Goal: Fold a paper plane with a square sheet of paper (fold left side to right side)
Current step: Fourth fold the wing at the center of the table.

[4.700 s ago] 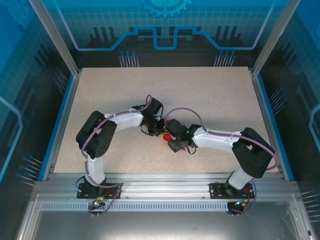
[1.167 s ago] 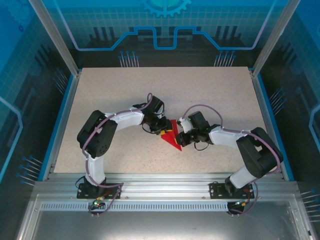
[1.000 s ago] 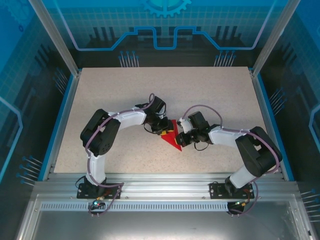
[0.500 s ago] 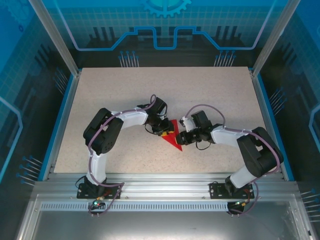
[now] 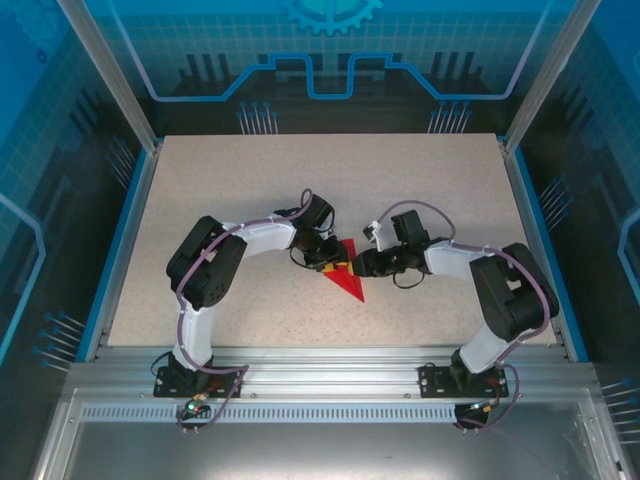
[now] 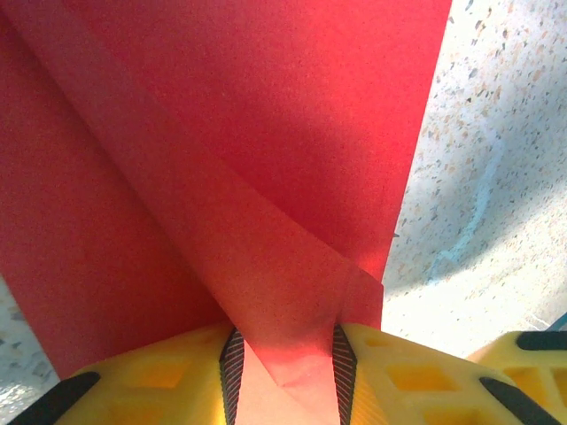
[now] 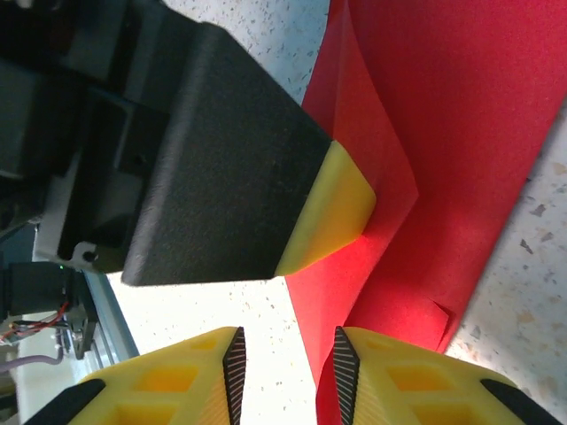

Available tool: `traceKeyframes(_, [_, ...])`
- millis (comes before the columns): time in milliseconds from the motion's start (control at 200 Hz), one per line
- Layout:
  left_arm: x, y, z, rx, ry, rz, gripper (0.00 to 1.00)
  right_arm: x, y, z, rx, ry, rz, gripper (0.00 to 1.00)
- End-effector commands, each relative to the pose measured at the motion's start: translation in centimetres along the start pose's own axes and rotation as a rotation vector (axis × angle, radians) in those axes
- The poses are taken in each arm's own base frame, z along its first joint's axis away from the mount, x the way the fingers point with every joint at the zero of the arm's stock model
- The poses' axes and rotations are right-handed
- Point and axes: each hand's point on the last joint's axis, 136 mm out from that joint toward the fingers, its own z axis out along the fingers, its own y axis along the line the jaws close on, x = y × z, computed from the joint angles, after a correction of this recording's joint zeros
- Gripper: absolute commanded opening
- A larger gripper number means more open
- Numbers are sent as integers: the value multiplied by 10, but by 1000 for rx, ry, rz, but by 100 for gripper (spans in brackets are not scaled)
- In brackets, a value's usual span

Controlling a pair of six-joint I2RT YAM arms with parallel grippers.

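top view: the red sheet of paper [image 5: 346, 283], folded to a pointed shape, lies flat near the middle of the worktop [image 5: 420, 190], a little closer to the near edge, with its tip aimed at that edge and slightly to the right. the left end effector [image 5: 332, 262] meets the sheet at its far left side; the right end effector [image 5: 357, 267] meets it from the right, and the two stand just beside each other.

left wrist view: the left end effector [image 6: 285, 363] is part open around a raised ridge of the sheet of paper [image 6: 230, 133]. the ridge fills the gap between the yellow fingers [image 6: 159, 376] and touches both ribbed pads. a long crease runs away from the fingers across the red surface, and speckled worktop [image 6: 496, 177] lies to the right of the paper's straight edge.

right wrist view: the right end effector [image 7: 285, 367] is released, its jaws a little apart. the edge of the sheet [image 7: 461, 133] crosses the gap without being pinched, with bare worktop [image 7: 549, 292] beside it. a black, yellow-tipped finger of the left end effector [image 7: 248, 168] rests on the paper's lifted fold.
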Motion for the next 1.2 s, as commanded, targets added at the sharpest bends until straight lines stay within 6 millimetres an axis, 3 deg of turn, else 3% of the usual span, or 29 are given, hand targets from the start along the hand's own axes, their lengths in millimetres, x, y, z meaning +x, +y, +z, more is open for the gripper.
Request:
traceKeyframes(0, [1, 1, 2, -20, 8, -4, 37, -10, 2, 0, -37, -3, 23, 33])
traceKeyframes(305, [2, 1, 2, -21, 9, -4, 37, -7, -15, 3, -2, 2, 63, 33])
traceKeyframes(585, [1, 2, 1, -21, 8, -6, 37, -5, -16, 9, -26, 26, 90, 30])
traceKeyframes(735, [1, 1, 1, -21, 7, -3, 37, -5, -15, 11, -35, 33, 94, 23])
traceKeyframes(990, [1, 1, 0, -24, 6, -2, 38, -6, -20, 6, 0, 22, 92, 1])
traceKeyframes(1196, [1, 0, -1, -21, 5, 2, 40, -5, -30, 1, 45, 18, 105, 0])
